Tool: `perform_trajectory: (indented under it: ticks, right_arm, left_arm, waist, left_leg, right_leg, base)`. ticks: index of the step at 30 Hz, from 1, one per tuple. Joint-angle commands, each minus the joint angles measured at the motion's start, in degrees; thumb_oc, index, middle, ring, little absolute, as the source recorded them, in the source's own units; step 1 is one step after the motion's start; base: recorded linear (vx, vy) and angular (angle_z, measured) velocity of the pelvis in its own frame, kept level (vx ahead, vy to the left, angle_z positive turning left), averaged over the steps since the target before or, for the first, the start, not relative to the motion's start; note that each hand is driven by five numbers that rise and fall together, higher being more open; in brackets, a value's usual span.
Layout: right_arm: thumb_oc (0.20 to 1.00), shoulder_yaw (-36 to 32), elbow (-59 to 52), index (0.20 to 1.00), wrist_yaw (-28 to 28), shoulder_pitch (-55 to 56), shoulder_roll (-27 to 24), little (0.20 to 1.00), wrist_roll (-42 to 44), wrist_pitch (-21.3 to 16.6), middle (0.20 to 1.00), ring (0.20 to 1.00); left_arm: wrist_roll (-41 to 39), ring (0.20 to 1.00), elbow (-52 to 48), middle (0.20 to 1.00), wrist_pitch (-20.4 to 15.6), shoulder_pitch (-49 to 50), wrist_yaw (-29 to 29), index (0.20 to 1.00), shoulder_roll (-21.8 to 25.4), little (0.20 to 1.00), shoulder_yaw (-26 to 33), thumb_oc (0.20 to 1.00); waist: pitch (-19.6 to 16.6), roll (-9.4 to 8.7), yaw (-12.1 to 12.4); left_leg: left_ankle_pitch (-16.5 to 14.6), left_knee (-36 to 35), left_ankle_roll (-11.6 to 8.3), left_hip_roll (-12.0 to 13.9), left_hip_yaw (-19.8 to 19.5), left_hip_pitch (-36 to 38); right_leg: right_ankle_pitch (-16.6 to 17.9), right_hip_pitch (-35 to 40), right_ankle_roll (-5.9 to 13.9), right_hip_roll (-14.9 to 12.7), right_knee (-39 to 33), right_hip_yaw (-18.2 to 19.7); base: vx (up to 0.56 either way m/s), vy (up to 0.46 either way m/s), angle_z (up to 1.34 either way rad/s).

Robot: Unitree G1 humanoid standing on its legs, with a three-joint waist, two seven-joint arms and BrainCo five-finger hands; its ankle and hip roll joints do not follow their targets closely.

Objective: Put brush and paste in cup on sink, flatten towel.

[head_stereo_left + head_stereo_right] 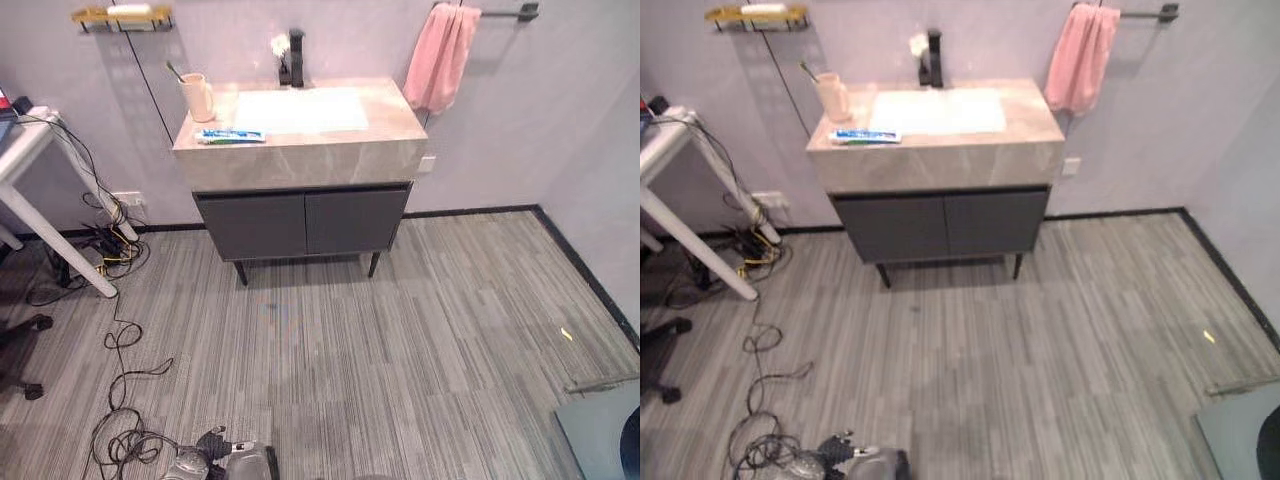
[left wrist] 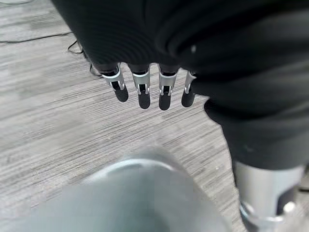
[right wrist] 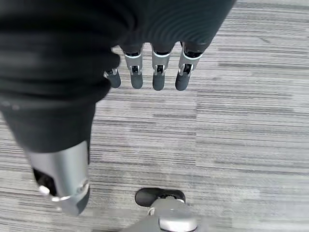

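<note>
A beige cup [image 1: 198, 97] stands at the back left of the marble sink top [image 1: 390, 120], with a brush [image 1: 174, 70] sticking out of it. The blue-and-white paste tube [image 1: 230, 136] lies flat near the top's front left edge. A pink towel [image 1: 441, 57] hangs bunched on a black wall rail [image 1: 505, 13] to the right of the sink. Both hands hang low over the striped floor, far from the sink. My left hand [image 2: 143, 94] has straight fingers and holds nothing. My right hand [image 3: 159, 77] is likewise open.
A black faucet [image 1: 295, 55] stands behind the basin. A white table [image 1: 25, 150] and tangled cables [image 1: 120, 340] sit at the left. A gold shelf [image 1: 120, 16] is on the wall. A grey object [image 1: 600, 430] lies at the lower right.
</note>
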Motion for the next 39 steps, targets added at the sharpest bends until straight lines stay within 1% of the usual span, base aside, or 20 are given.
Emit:
perform_trajectory:
  ticks: [1, 3, 6, 9, 11, 12, 14, 15, 16, 18, 19, 20, 21, 23, 24, 27, 28, 29, 31, 39]
  right_arm:
    - [1.0, 0.11, -1.18, 1.0, -1.04, 3.49, -1.82, 1.0, -1.61, -1.05, 1.0, 1.0]
    - [1.0, -0.17, -1.09, 1.0, -1.07, 3.35, -1.79, 1.0, -1.55, -1.09, 1.0, 1.0]
    - [1.0, 0.2, -0.76, 1.0, -0.6, 3.61, -0.98, 1.0, -2.07, -0.94, 1.0, 1.0]
    - [1.0, 0.28, -0.68, 1.0, -0.34, 3.7, -0.43, 1.0, -2.11, -0.84, 1.0, 1.0]
    - [1.0, 0.15, -0.66, 1.0, -0.07, 3.69, -0.08, 1.0, -2.01, -0.76, 1.0, 1.0]
    - [1.0, -0.07, -0.88, 1.0, -0.19, 3.55, 0.16, 1.0, -1.86, -0.71, 1.0, 1.0]
    - [1.0, 1.71, -1.82, 1.0, 0.26, 2.49, 1.19, 1.0, -3.26, -0.88, 1.0, 1.0]
    - [1.0, 1.71, -1.82, 1.0, 0.26, 2.49, 1.19, 1.0, -3.26, -0.88, 1.0, 1.0]
    - [1.0, 2.02, -2.45, 1.0, 0.16, 1.96, 1.32, 1.0, -3.35, -0.95, 1.0, 1.0]
    - [1.0, 1.84, -3.74, 1.0, -0.15, 0.62, 1.65, 1.0, -2.71, -1.19, 1.0, 1.0]
    - [1.0, 1.95, -3.91, 1.0, -0.21, 0.36, 1.89, 1.0, -2.81, -1.13, 1.0, 1.0]
    - [1.0, 1.94, -3.91, 1.0, -0.21, 0.34, 1.87, 1.0, -2.81, -1.13, 1.0, 1.0]
    - [1.0, 2.25, -4.16, 1.0, -0.37, 0.05, 2.03, 1.0, -3.13, -1.25, 1.0, 1.0]
    - [1.0, 2.53, -4.3, 1.0, -0.29, 0.09, 2.22, 1.0, -3.23, -1.34, 1.0, 1.0]
    - [1.0, 2.91, -4.23, 1.0, -0.27, 0.34, 2.54, 1.0, -3.5, -1.25, 1.0, 1.0]
    - [1.0, 2.86, -3.72, 1.0, -0.42, 0.78, 2.63, 1.0, -3.46, -1.14, 1.0, 1.0]
    - [1.0, 2.63, -2.88, 1.0, -0.5, 1.26, 2.72, 1.0, -3.43, -0.96, 1.0, 1.0]
    - [1.0, 2.63, -2.88, 1.0, -0.5, 1.26, 2.72, 1.0, -3.43, -0.96, 1.0, 1.0]
    - [1.0, 2.63, -2.21, 1.0, -0.23, 1.54, 2.68, 1.0, -3.67, -0.64, 1.0, 1.0]
    - [1.0, 2.63, -2.27, 1.0, -0.4, 2.42, 2.61, 1.0, -6.02, -0.68, 1.0, 1.0]
  left_arm:
    - [-0.27, 1.0, -0.06, 1.0, -0.85, -0.53, 1.3, 1.0, -0.3, 1.0, -1.89, 1.0]
    - [-0.23, 1.0, 0.41, 1.0, -0.83, -0.12, 1.14, 1.0, -0.27, 1.0, -1.52, 1.0]
    - [0.15, 1.0, 1.02, 1.0, -0.6, 1.43, 0.77, 1.0, -0.38, 1.0, -0.92, 1.0]
    - [0.5, 1.0, 0.94, 1.0, -0.68, 1.21, 0.68, 1.0, -0.17, 1.0, -1.38, 1.0]
    - [0.67, 1.0, 0.54, 1.0, -0.8, 1.01, 0.68, 1.0, -0.1, 1.0, -1.77, 1.0]
    - [0.94, 1.0, -0.1, 1.0, -0.95, 0.54, 0.79, 1.0, 0.25, 1.0, -2.54, 1.0]
    - [2.47, 1.0, -2.37, 1.0, -1.28, -0.53, 0.63, 1.0, 0.22, 1.0, -4.88, 1.0]
    - [2.47, 1.0, -2.37, 1.0, -1.28, -0.53, 0.64, 1.0, 0.21, 1.0, -4.89, 1.0]
    - [2.67, 1.0, -2.97, 1.0, -1.43, -0.92, 0.61, 1.0, 0.14, 1.0, -5.55, 1.0]
    - [3.09, 1.0, -3.76, 1.0, -1.5, -2.07, 0.59, 1.0, 0.25, 1.0, -6.99, 1.0]
    - [4.5, 1.0, -3.64, 1.0, -1.52, -2.46, 0.54, 1.0, 0.16, 1.0, -8.22, 1.0]
    - [4.51, 1.0, -3.63, 1.0, -1.52, -2.48, 0.54, 1.0, 0.14, 1.0, -8.21, 1.0]
    - [6.09, 1.0, -3.36, 1.0, -1.41, -2.63, 0.14, 1.0, -0.02, 1.0, -9.34, 1.0]
    - [6.16, 1.0, -2.9, 1.0, -1.27, -2.68, 0.04, 1.0, 0.01, 1.0, -9.21, 1.0]
    - [5.77, 1.0, -2.13, 1.0, -1.19, -2.5, 0.03, 1.0, -0.06, 1.0, -8.53, 1.0]
    - [5.18, 1.0, -1.05, 1.0, -1.07, -2.28, -0.34, 1.0, -0.37, 1.0, -7.74, 1.0]
    - [5.76, 1.0, -0.08, 1.0, -1.07, -2.26, -0.51, 1.0, -0.48, 1.0, -7.6, 1.0]
    - [5.76, 1.0, -0.07, 1.0, -1.07, -2.26, -0.51, 1.0, -0.49, 1.0, -7.6, 1.0]
    - [6.13, 1.0, 0.49, 1.0, -0.86, -2.22, -0.7, 1.0, -0.46, 1.0, -7.6, 1.0]
    - [5.57, 1.0, 1.32, 1.0, -0.93, 0.32, -0.65, 1.0, -0.3, 1.0, -5.1, 1.0]
  waist:
    - [0.8, 1.45, 1.49]
    - [0.08, 1.84, 1.15]
    - [-2.02, 2.22, 1.61]
    - [-2.88, 2.06, 1.66]
    - [-3.56, 1.39, 1.96]
    - [-3.87, 1.01, 1.79]
    - [-4.47, 0.28, 2.25]
    - [-4.51, 0.31, 2.28]
    - [-4.41, 0.34, 2.31]
    - [-2.83, 1.45, 1.77]
    - [-2.21, 1.98, 1.24]
    - [-2.29, 2.14, 1.3]
    - [-1.69, 2.97, 0.15]
    - [-1.34, 2.95, -0.44]
    - [-0.96, 2.87, -0.96]
    - [-0.76, 2.43, -1.74]
    - [-1.04, 1.67, -2.89]
    - [-0.89, 1.69, -2.93]
    - [-0.77, 1.03, -4.12]
    - [-3.13, 0.5, -2.11]
  left_leg:
    - [9.45, -18.44, -0.15, 2.6, -3.68, 3.82]
    - [10.89, -21.96, -1.18, 4.81, -1.27, 4.82]
    - [11.29, -20.8, -0.83, 5.69, -0.29, 7.32]
    - [11.35, -18.32, -0.23, 5.14, 0.45, 7.47]
    - [9.22, -14.98, 0.97, 3.91, 0.73, 6.54]
    - [8.0, -13.57, 1.59, 3.07, 1.39, 6.65]
    - [4.85, -12.67, 3.34, 0.47, 3.13, 8.08]
    - [4.85, -12.67, 3.33, 0.5, 3.15, 8.04]
    - [4.18, -13.08, 3.91, -0.11, 3.3, 8.8]
    - [2.79, -15.26, 4.94, -0.16, 4.14, 12.59]
    - [2.26, -16.59, 5.29, -0.24, 4.44, 14.62]
    - [2.32, -16.59, 5.24, -0.05, 4.45, 14.47]
    - [1.55, -18.37, 5.57, -0.31, 4.3, 17.67]
    - [1.41, -19.28, 5.43, -0.62, 4.05, 19.31]
    - [1.03, -19.78, 5.14, -0.89, 3.3, 21.29]
    - [-0.02, -20.0, 4.96, -1.65, 2.16, 22.85]
    - [-1.23, -19.98, 4.95, -2.74, 0.77, 24.19]
    - [-1.27, -20.0, 4.95, -2.7, 0.73, 24.37]
    - [-2.04, -19.3, 5.42, -3.44, -0.73, 25.28]
    - [-3.73, -19.48, 5.67, -4.01, -0.32, 27.11]
  right_leg:
    - [2.73, -1.42, 7.64, -3.16, 1.71, 6.82]
    - [1.97, -0.28, 8.03, -3.26, 1.74, 7.95]
    - [-0.26, 2.44, 8.34, -3.96, 2.2, 10.06]
    - [-1.43, 2.8, 8.86, -5.41, 3.4, 11.02]
    - [-1.41, 2.53, 9.92, -7.39, 5.61, 11.48]
    - [-0.63, 1.6, 10.42, -8.28, 7.5, 11.91]
    - [6.18, -1.28, 13.94, -10.01, 13.65, 11.56]
    - [6.2, -1.34, 13.94, -9.99, 13.66, 11.59]
    - [8.52, -2.32, 15.01, -10.07, 16.72, 11.32]
    - [12.25, -8.01, 16.89, -9.51, 28.66, 5.63]
    - [12.51, -9.93, 16.81, -10.0, 32.06, 2.1]
    - [12.7, -10.05, 16.76, -9.82, 31.93, 2.13]
    - [10.7, -13.79, 16.15, -9.24, 34.1, -1.24]
    - [8.72, -15.72, 15.81, -8.44, 32.47, -1.76]
    - [6.05, -16.75, 14.76, -8.98, 26.82, -3.99]
    - [5.45, -17.46, 13.9, -8.71, 19.88, -3.17]
    - [6.97, -18.68, 13.82, -8.06, 13.3, 0.48]
    - [6.98, -18.45, 13.82, -8.04, 13.2, 0.44]
    - [8.94, -19.27, 14.34, -6.77, 14.24, 4.94]
    - [8.49, -14.03, 13.61, -7.87, 9.27, 3.78]
  base:
    - [0.47, 0.175, -0.65]
    - [0.34, 0.124, -0.7]
    - [0.29, 0.142, -0.66]
    - [0.35, 0.264, -0.4]
    - [0.27, 0.219, -0.27]
    - [0.32, 0.283, -0.47]
    - [0.34, 0.332, -0.35]
    - [0.19, 0.224, 0.21]
    - [0.14, 0.225, 0.19]
    - [0.15, 0.335, 0.0]
    - [0.06, 0.202, -0.1]
    - [0.13, 0.267, 0.41]
    - [0.16, 0.225, 0.56]
    - [0.18, 0.165, 0.23]
    - [0.19, 0.064, 0.06]
    - [0.18, 0.037, 0.29]
    - [0.13, 0.009, 0.51]
    - [0.17, 0.021, 0.51]
    - [0.09, 0.025, 0.38]
    - [0.1, -0.015, 0.05]
